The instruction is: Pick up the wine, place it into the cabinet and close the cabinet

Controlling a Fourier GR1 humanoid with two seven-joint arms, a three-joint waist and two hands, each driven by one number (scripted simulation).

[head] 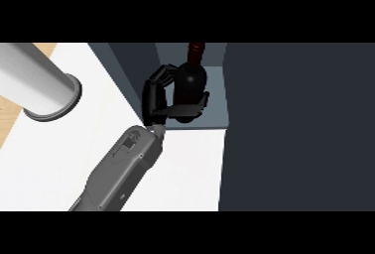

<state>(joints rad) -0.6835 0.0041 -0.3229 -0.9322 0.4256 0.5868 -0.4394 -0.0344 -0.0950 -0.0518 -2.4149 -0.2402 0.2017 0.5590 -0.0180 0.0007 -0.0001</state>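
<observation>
Wine bottle (192, 79) stands at the cabinet (212, 116) opening off the counter's (183, 163) far edge, the robot hand (162, 96) curled round its body. Risk, by my reading: the bottle could clip the cabinet wall and topple on release.

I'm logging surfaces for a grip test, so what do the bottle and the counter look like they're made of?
The bottle looks like dark glass, glossy, with faint highlights on its shoulder and a reddish neck. The counter looks like a smooth white matte slab, perhaps laminate or stone; no grain or pattern shows.
</observation>
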